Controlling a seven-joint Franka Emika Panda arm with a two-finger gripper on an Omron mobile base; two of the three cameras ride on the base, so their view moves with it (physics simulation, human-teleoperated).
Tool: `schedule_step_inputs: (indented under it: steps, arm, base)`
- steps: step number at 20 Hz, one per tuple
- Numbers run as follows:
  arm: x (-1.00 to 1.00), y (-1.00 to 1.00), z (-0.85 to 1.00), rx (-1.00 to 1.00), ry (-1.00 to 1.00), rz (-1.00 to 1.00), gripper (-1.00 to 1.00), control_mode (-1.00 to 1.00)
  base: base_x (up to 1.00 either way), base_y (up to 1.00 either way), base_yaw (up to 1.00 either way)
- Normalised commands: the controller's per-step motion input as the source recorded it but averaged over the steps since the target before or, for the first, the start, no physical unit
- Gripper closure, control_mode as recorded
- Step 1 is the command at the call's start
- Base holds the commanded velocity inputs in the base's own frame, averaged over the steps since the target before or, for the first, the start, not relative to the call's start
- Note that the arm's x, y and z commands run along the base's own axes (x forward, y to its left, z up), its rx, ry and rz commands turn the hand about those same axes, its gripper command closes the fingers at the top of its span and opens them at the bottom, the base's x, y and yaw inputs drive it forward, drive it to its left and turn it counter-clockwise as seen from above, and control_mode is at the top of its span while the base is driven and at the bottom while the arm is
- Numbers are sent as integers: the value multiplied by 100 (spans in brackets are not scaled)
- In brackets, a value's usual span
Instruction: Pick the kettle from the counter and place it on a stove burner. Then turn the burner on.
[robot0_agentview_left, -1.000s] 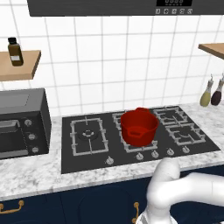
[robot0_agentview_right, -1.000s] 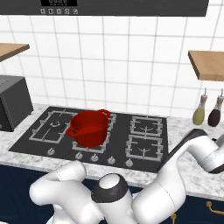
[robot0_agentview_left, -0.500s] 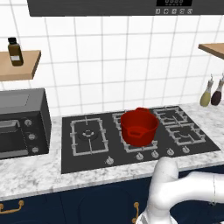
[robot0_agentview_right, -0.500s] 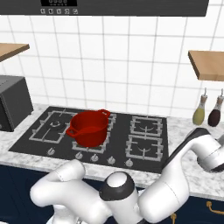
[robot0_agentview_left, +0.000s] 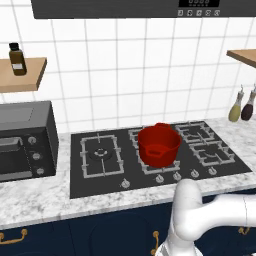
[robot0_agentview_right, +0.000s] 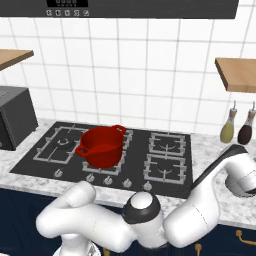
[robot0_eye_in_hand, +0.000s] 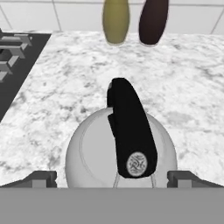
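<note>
The silvery dome-shaped kettle (robot0_eye_in_hand: 120, 153) with its black upright handle (robot0_eye_in_hand: 130, 127) stands on the speckled counter (robot0_eye_in_hand: 188, 87), right of the black cooktop. My gripper (robot0_eye_in_hand: 113, 177) hangs straight above it, open, with one fingertip (robot0_eye_in_hand: 41, 178) on each side of the kettle's body and apart from it. Nothing is held. The stove burner (robot0_agentview_left: 102, 154) with the large single grate is at the cooktop's left end; in the right base view the stove burner (robot0_agentview_right: 62, 142) lies left of the red pot. My arm (robot0_agentview_right: 210, 200) stretches out to the right over the counter.
A red two-handled pot (robot0_agentview_left: 159, 145) sits on the cooktop's middle grates. Two bottles (robot0_eye_in_hand: 133, 19) stand against the tiled wall just behind the kettle. A row of knobs (robot0_agentview_right: 107, 181) lines the cooktop's front edge. A toaster oven (robot0_agentview_left: 25, 140) stands at far left.
The hand has moved slightly to the right. The jaws stay open; the pot and cooktop are unchanged.
</note>
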Motion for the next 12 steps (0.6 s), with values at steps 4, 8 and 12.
schedule_step_inputs:
  steps: [4, 8, 12]
  arm:
    - [29, -1, -18, 0, -1, 6, -100, -100]
    - [9, 0, -53, 0, 4, 12, 100, -100]
    - [-18, 11, -43, 0, 9, 18, 100, -100]
  base:
    - [0, 0, 0]
    - [0, 0, 0]
    - [0, 0, 0]
